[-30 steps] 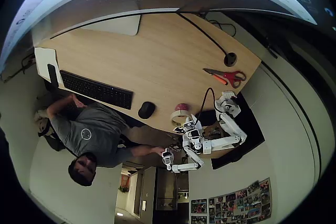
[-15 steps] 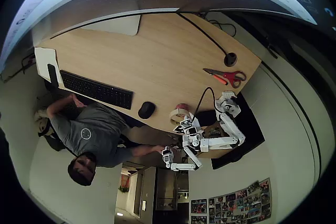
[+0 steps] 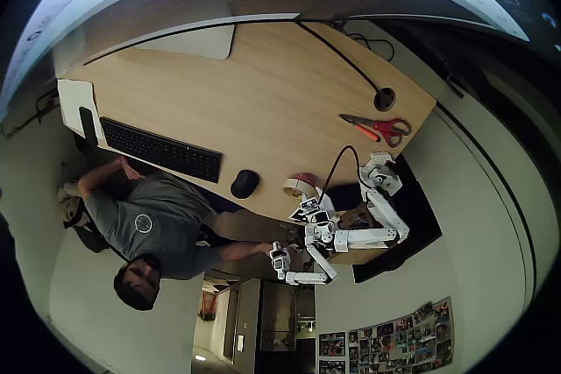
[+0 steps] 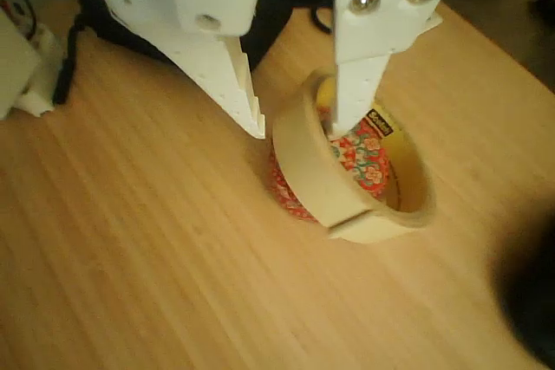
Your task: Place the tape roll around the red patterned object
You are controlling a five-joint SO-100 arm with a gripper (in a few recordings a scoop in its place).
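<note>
The beige tape roll (image 4: pixel 323 181) lies tilted on the wooden table, leaning over the red patterned object (image 4: pixel 361 159), which shows inside its hole and under its left rim. My white gripper (image 4: pixel 300 131) straddles the ring's far wall. One finger (image 4: pixel 357 84) reaches down inside the hole and the other finger (image 4: pixel 227 67) stands outside with a small gap to the tape, so the gripper is open. In the overhead view the tape roll (image 3: pixel 294 187) and the red patterned object (image 3: pixel 303 178) sit at the table's near edge, just above the gripper (image 3: pixel 308 208).
A black mouse (image 3: pixel 244 183) lies left of the tape, with a dark blur of it at the wrist view's right edge (image 4: pixel 531 301). A keyboard (image 3: pixel 162 150) and a seated person (image 3: pixel 145 221) are further left. Red-handled scissors (image 3: pixel 379 127) lie to the right.
The tape roll has shifted slightly left and up over the red patterned object. The arm's elbow has folded a little.
</note>
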